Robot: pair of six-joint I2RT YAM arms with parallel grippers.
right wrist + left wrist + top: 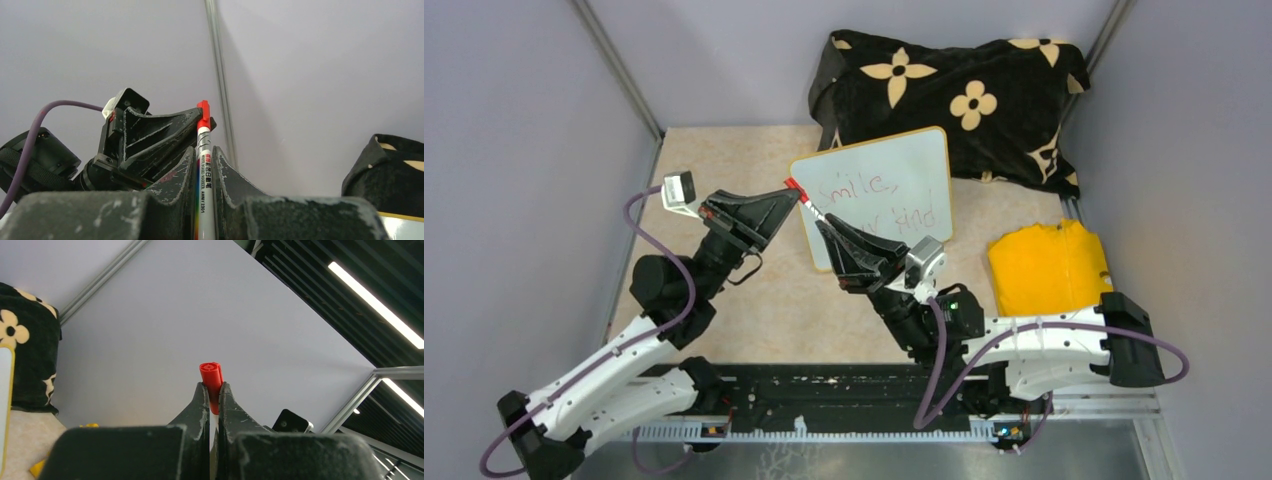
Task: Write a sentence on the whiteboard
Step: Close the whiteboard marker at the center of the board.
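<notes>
Count on the table [724, 170]: one whiteboard [916, 158], bearing one sentence [879, 205] in two red lines. One marker [808, 204]. Two cloths: one black flowered cloth [954, 100] at the far edge, one yellow cloth [1049, 265] at the right edge. Two grippers: left gripper [792, 193], right gripper [822, 223].

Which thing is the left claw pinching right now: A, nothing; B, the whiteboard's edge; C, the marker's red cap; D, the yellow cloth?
C: the left claw is shut on the red cap, while the right claw holds the marker by its white barrel.
</notes>
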